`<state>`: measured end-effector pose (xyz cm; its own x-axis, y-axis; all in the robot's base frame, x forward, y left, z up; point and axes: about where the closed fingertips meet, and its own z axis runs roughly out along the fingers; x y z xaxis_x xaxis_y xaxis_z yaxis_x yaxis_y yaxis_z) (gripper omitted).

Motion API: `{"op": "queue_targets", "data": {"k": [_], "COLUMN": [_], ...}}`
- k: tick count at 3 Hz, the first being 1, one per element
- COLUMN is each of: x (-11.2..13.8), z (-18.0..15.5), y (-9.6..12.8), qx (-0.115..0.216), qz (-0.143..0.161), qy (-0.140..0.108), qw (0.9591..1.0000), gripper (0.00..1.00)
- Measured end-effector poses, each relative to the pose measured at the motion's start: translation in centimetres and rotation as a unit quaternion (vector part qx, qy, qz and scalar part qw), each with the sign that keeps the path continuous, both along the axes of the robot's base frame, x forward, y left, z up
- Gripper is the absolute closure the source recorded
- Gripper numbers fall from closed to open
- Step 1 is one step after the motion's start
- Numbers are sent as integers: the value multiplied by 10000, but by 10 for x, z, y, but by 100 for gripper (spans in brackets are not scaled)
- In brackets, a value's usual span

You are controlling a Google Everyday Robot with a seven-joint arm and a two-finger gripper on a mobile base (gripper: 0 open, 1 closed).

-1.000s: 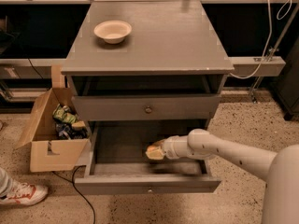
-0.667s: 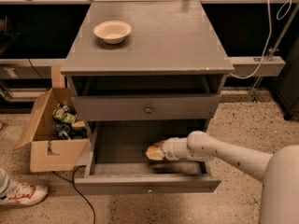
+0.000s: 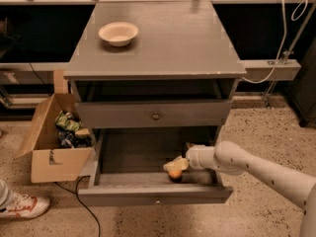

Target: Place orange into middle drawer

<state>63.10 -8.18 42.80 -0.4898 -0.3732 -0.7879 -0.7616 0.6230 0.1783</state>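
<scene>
The orange point(image 3: 174, 174) is a small round fruit low inside the open middle drawer point(image 3: 131, 152), near its front right, just behind the front wall with the tiny knob point(image 3: 158, 200). My gripper point(image 3: 176, 166) reaches into the drawer from the right on a white arm point(image 3: 256, 169). It sits right over the orange and touches it from above. The orange looks to be at or just above the drawer's grey bottom.
A closed grey drawer front with a larger round knob point(image 3: 155, 116) hangs above the open drawer. A cream bowl point(image 3: 118, 33) stands on the cabinet top. An open cardboard box point(image 3: 54, 149) of packets stands at the left. A shoe point(image 3: 22, 206) and a cable point(image 3: 84, 201) lie on the floor.
The gripper and the orange have moved a little toward the drawer's front right. The orange now shows beneath the gripper's tip rather than at it.
</scene>
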Motion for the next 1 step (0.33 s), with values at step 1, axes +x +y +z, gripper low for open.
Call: {"op": "queue_targets", "data": {"k": [1], "x": [-3], "z": [54], "y": [-73], "qx": [9], "qz": [-431], "qy": [-374], "qw": [9984], "gripper": [0]}}
